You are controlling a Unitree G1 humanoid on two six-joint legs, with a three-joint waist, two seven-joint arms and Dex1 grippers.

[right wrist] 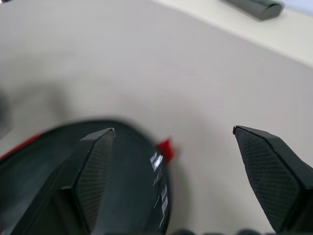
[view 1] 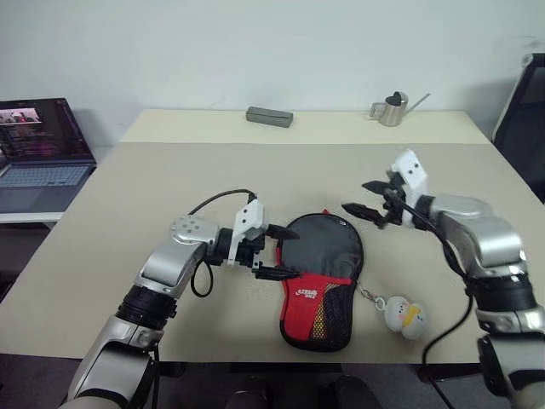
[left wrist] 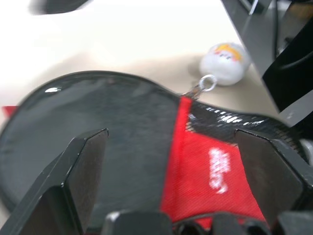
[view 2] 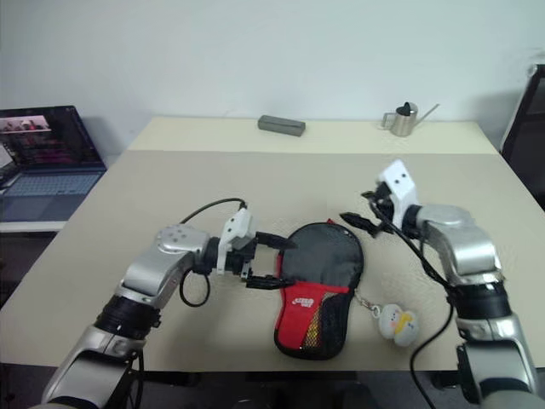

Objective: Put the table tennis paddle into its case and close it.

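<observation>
Case (view 1: 319,277): soft fabric pouch, paddle-shaped, lying flat on the matte beige desk (view 1: 170,187). Round head end is black with a slight sheen, narrow end has a red panel with white logo and black mesh over it. A short metal chain runs from its edge to a white, round smooth charm (view 1: 403,315) with a yellow-orange mark, resting on the desk beside the narrow end. Paddle itself can't be made out, cannot tell if it sits inside.

Left tool (view 1: 274,252): black wedge-shaped fingers spread wide, holding nothing. It sits at the case's edge, one finger by the round head, the other by the red panel; contact cannot be told.

Right tool (view 1: 368,199): fingers wide apart, empty, raised just off the far side of the case's round end, not touching it.

Beyond both tools, at the desk's far edge: a grey rectangular block (view 1: 269,116) and a small shiny metal watering can (view 1: 393,109).
</observation>
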